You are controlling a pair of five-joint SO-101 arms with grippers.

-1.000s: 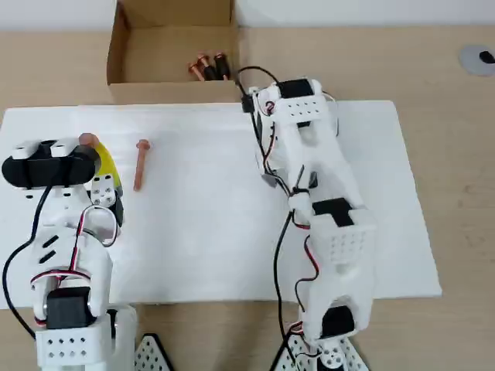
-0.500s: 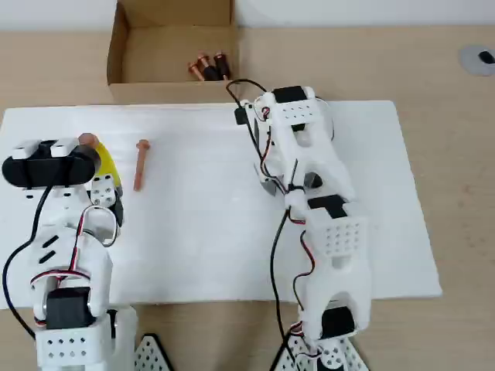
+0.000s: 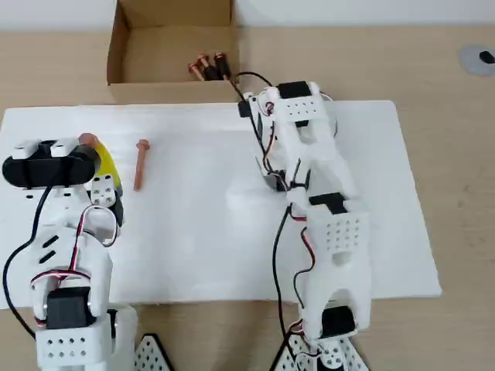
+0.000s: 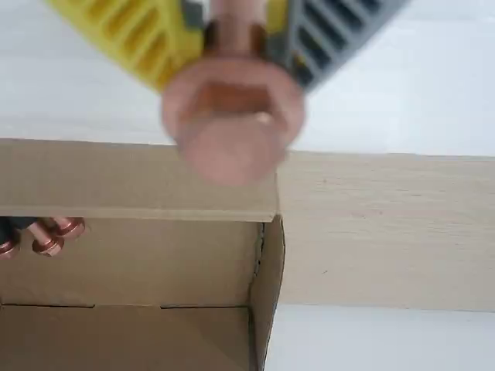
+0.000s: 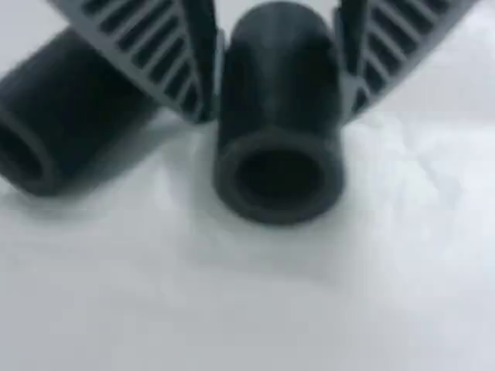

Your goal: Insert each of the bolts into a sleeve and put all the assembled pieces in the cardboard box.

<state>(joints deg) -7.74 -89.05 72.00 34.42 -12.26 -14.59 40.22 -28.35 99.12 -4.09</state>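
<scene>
Pinching a bolt (image 4: 232, 124) in our left hand (image 4: 236, 54) short of the box (image 4: 139, 182), and a sleeve (image 5: 278, 162) on the mat (image 5: 387, 294) in our right hand (image 5: 278, 100), we judge insertion next: bring both together, axes aligned.

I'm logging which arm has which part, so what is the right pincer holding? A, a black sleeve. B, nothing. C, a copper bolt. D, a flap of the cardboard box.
A: the right wrist view shows the right pincer closed on a black sleeve, a finger against each side of it.
</scene>
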